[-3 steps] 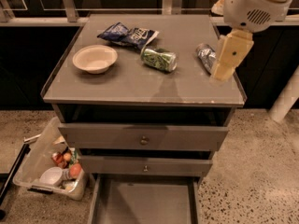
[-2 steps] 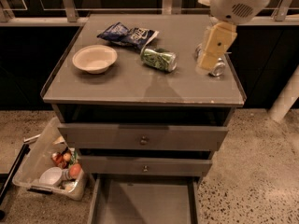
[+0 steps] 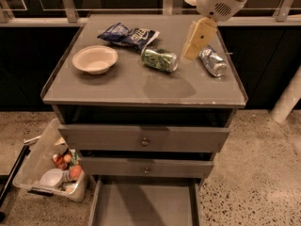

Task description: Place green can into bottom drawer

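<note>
The green can (image 3: 160, 59) lies on its side on the cabinet top (image 3: 117, 86), near the middle, just in front of a blue snack bag. My gripper (image 3: 194, 45) hangs above the top, between the green can and a crinkled silver can (image 3: 212, 61), slightly right of the green can and not touching it. The bottom drawer (image 3: 143, 206) is pulled open at the foot of the cabinet, and its grey floor is bare.
A pale bowl (image 3: 95, 59) sits on the left of the top. A blue snack bag (image 3: 128, 35) lies behind the green can. Two upper drawers with small knobs (image 3: 145, 141) are closed or barely ajar. A clear bin of items (image 3: 51, 168) stands on the floor at left.
My gripper has moved left, from over the silver can toward the green can. Nothing on the cabinet top has moved.
</note>
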You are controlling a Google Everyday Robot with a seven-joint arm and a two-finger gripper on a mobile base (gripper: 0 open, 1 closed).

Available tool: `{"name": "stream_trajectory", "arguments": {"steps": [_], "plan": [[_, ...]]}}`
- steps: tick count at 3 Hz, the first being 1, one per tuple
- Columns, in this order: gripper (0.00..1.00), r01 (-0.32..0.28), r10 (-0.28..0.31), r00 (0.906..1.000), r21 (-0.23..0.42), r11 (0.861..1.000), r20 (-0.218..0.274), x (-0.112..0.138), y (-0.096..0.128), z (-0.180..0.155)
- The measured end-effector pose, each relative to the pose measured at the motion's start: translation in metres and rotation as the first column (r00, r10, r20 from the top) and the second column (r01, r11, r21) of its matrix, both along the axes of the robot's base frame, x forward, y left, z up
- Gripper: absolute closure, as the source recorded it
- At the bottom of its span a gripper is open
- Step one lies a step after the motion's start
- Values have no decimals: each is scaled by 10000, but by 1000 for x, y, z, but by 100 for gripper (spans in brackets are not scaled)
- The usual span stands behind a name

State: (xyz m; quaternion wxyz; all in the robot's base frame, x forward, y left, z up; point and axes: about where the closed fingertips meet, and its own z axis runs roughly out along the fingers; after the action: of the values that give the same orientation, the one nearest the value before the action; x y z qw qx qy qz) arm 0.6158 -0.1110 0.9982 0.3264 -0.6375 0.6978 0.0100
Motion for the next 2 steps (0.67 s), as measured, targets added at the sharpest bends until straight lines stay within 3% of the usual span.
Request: {"name": "stream_trajectory", "arguments": {"steps": [2], "plan": [[0,383,-199,9911,1385,9896,-1316,52,12,-50]]}}
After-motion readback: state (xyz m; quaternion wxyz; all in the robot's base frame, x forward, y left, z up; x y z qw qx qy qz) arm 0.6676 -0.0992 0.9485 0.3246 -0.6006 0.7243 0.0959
